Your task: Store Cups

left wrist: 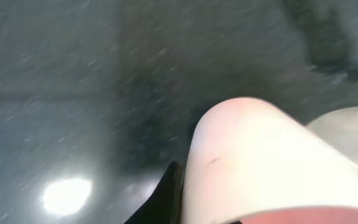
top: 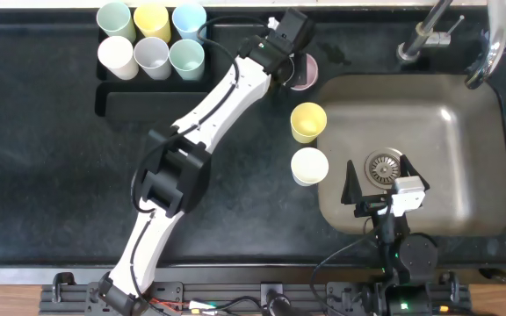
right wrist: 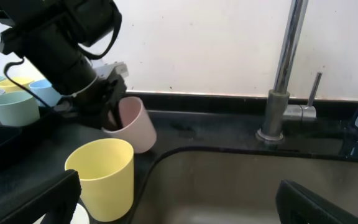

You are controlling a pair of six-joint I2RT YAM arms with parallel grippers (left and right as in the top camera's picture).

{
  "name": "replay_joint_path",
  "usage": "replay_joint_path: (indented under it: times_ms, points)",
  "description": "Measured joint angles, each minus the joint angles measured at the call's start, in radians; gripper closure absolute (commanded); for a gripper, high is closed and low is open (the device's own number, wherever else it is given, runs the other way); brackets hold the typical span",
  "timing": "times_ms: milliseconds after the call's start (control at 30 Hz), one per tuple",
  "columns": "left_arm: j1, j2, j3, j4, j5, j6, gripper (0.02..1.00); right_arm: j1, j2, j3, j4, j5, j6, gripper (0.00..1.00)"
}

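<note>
Black counter point(top: 42, 175), with the sink point(top: 464, 211) at right and the tap point(top: 429, 31) at far right. The tray point(top: 139, 101) at far left holds six cups point(top: 152, 54), three in the far row and three in the near row. Three more are by the sink's left rim: pink cup point(top: 306, 72) farthest, then yellow cup point(top: 308, 121), then white cup point(top: 309, 165) nearest. The left gripper point(right wrist: 109, 111) is clamped on the pink cup's rim; the cup is tilted, between tray and tap. The right gripper point(top: 380, 180) is spread wide over the sink, holding nothing, apart from all the cups.

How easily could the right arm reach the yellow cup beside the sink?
Probably easily: the right hand sits open over the sink, and the yellow cup stands close by with a clear path.
</note>
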Motion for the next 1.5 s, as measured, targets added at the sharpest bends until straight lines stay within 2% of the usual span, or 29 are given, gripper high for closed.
replay_joint_path:
  times_ms: [167, 333, 467, 633, 767, 1000, 1100, 1500]
  points:
    - [-0.024, -0.079, 0.0, -0.121, -0.114, 0.0, 0.985, 0.0, 0.0, 0.0, 0.001, 0.0, 0.0, 0.003]
    - [-0.007, -0.277, -0.001, -0.192, -0.181, 0.002, 0.985, 0.0, 0.0, 0.0, 0.0, 0.0, 0.0, 0.003]
    - [0.081, -0.489, -0.044, -0.251, -0.209, 0.011, 0.985, 0.0, 0.0, 0.0, 0.001, 0.0, 0.0, 0.003]
    - [0.266, -0.705, -0.218, -0.282, -0.238, 0.042, 0.985, 0.0, 0.0, 0.0, 0.0, 0.0, 0.0, 0.003]
    - [0.409, -0.778, -0.376, -0.289, -0.229, 0.092, 0.985, 0.0, 0.0, 0.0, 0.001, 0.0, 0.0, 0.005]
    - [0.684, -0.787, -0.538, -0.276, -0.131, 0.224, 0.982, 0.0, 0.0, 0.0, 0.001, 0.0, 0.0, 0.003]
    - [0.759, -0.786, -0.578, -0.23, -0.099, 0.271, 0.982, 0.0, 0.0, 0.0, 0.0, 0.0, 0.0, 0.003]
    - [0.792, -0.647, -0.598, -0.129, -0.024, 0.352, 0.982, 0.0, 0.0, 0.0, 0.001, 0.0, 0.0, 0.003]
